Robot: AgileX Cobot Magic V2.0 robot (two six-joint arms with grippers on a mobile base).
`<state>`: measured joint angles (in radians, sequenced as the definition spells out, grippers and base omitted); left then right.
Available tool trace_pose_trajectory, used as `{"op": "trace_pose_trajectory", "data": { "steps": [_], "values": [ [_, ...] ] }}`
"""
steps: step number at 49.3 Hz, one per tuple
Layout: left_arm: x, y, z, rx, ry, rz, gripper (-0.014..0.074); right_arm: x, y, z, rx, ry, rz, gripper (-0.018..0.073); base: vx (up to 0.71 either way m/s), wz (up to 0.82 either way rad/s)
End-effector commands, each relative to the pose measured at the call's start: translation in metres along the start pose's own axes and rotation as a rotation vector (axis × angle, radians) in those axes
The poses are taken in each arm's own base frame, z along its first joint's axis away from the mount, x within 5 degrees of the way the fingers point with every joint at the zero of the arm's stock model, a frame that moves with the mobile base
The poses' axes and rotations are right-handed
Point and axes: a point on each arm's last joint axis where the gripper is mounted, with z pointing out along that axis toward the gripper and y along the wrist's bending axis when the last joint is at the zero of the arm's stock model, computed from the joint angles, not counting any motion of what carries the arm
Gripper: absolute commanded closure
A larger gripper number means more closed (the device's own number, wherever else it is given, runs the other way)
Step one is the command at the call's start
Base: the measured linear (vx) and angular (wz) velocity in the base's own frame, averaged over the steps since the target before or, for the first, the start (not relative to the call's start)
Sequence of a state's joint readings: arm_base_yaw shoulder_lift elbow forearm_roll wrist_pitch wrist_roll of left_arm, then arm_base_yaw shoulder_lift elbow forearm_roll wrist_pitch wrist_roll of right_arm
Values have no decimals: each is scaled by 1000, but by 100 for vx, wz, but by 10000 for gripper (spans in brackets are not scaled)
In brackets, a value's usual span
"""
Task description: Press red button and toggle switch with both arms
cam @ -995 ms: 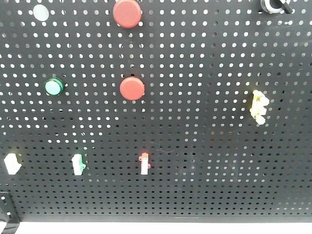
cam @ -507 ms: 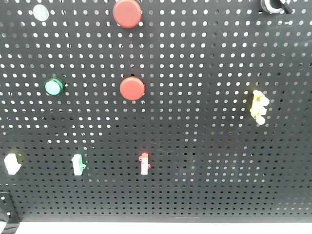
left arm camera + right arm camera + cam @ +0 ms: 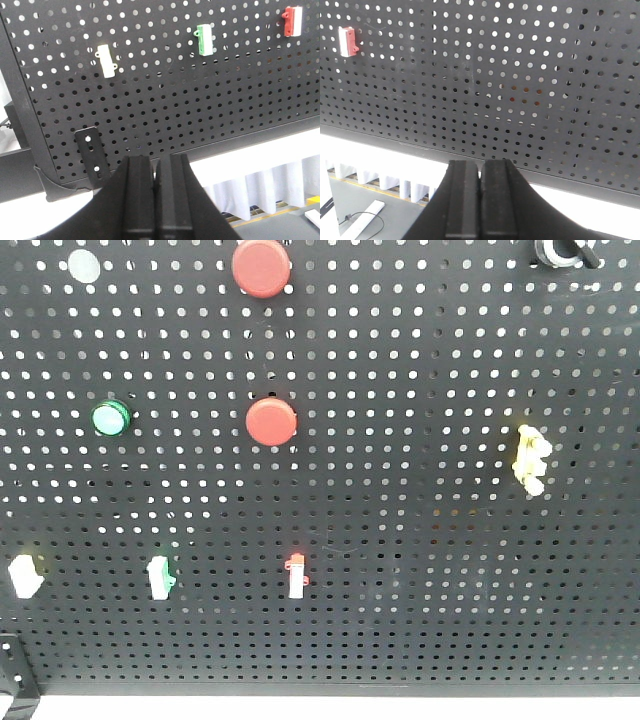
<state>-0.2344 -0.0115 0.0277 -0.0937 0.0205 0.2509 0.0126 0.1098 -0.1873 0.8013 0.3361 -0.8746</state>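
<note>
A black pegboard [image 3: 420,570] fills the front view. Two red buttons sit on it, one at the top [image 3: 261,267] and one in the middle [image 3: 271,421]. Small toggle switches stand along the lower row: a white one [image 3: 22,575], a green one [image 3: 159,577], a red one [image 3: 296,574], with a yellow one [image 3: 529,459] higher up to the right. No arm shows in the front view. My left gripper [image 3: 155,162] is shut and empty below the board's lower edge. My right gripper [image 3: 480,165] is shut and empty, also below the board.
A green button [image 3: 110,418] and a pale round button [image 3: 84,265] sit at the left, a black knob [image 3: 562,251] at the top right. The left wrist view shows a black mounting bracket [image 3: 91,152] and the white [image 3: 107,60], green [image 3: 204,39] and red [image 3: 293,21] switches.
</note>
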Motion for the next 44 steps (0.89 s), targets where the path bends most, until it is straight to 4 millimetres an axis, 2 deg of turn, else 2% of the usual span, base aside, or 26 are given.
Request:
{"op": "trace_pose_trajectory", "data": {
  "steps": [1, 19, 28, 37, 44],
  "values": [
    [4, 0, 0, -18, -45, -14, 595, -12, -5, -1, 46, -54, 6, 562, 0, 0],
    [4, 0, 0, -18, -45, -14, 595, -12, -5, -1, 48, -53, 0, 562, 0, 0],
    [4, 0, 0, -18, -45, -14, 595, -6, -11, -1, 112, 17, -189, 562, 0, 0],
    [4, 0, 0, -18, -45, -14, 595, 0, -21, 0, 227, -16, 14, 562, 0, 0],
    [4, 0, 0, -18, -45, -14, 595, 31, -21, 7, 249, -71, 126, 562, 0, 0]
  ]
}}
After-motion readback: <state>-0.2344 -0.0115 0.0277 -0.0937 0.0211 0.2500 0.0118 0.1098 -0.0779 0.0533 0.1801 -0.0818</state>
